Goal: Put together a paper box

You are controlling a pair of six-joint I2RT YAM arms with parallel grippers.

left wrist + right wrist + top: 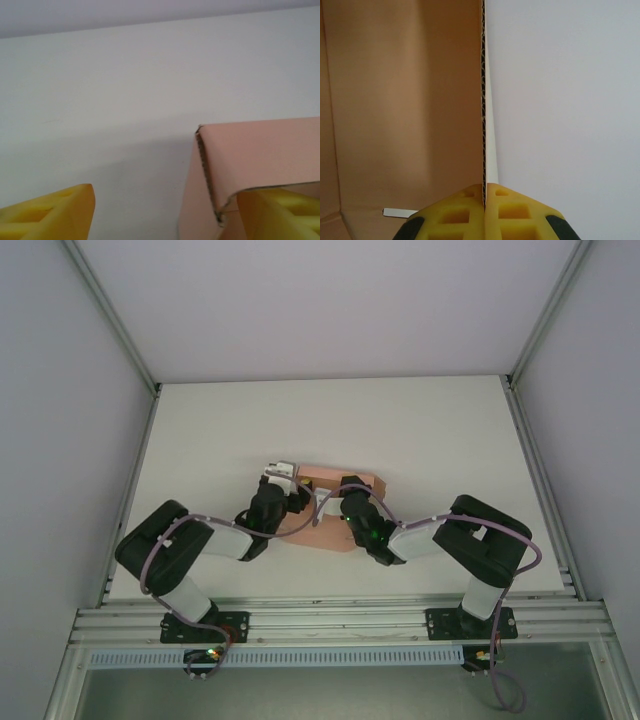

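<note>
Right tool point(484, 192) pinches the paper box point(405, 100) wall's edge.

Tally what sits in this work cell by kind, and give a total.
1 salmon-pink corrugated card box
2 yellow-padded two-finger grippers: left gripper, right gripper
1 white table
Total: 4
</note>
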